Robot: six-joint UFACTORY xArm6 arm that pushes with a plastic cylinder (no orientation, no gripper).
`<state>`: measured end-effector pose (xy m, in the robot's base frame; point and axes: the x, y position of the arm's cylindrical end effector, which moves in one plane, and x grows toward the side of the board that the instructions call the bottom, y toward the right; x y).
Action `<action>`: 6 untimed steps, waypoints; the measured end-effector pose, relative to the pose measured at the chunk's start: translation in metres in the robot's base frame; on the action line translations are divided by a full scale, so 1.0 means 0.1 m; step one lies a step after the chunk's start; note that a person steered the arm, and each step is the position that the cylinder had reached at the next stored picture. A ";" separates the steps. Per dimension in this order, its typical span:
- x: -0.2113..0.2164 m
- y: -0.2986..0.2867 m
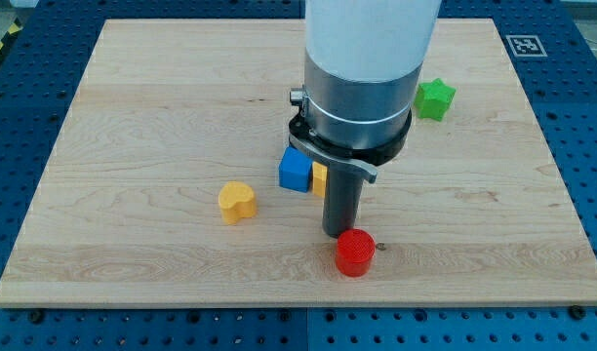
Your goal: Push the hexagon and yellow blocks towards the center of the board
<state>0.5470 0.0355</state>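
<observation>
My tip (338, 232) is over the board's front part, a little right of centre, just above and left of a red block (355, 252) that looks round or hexagonal; the two are touching or nearly so. A yellow heart-shaped block (237, 202) lies apart at the view's left of the tip. A second yellow block (319, 178) sits against a blue cube (295, 170) just above-left of the tip and is partly hidden by the rod. A green star-shaped block (435, 98) lies at the view's upper right.
The wooden board (133, 117) lies on a blue perforated table. The arm's wide white and grey body (362, 68) hangs over the board's upper middle and hides the part behind it. A fiducial marker (524, 44) is at the top right corner.
</observation>
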 end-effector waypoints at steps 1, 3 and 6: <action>-0.33 0.00; -0.78 -0.35; -1.18 1.24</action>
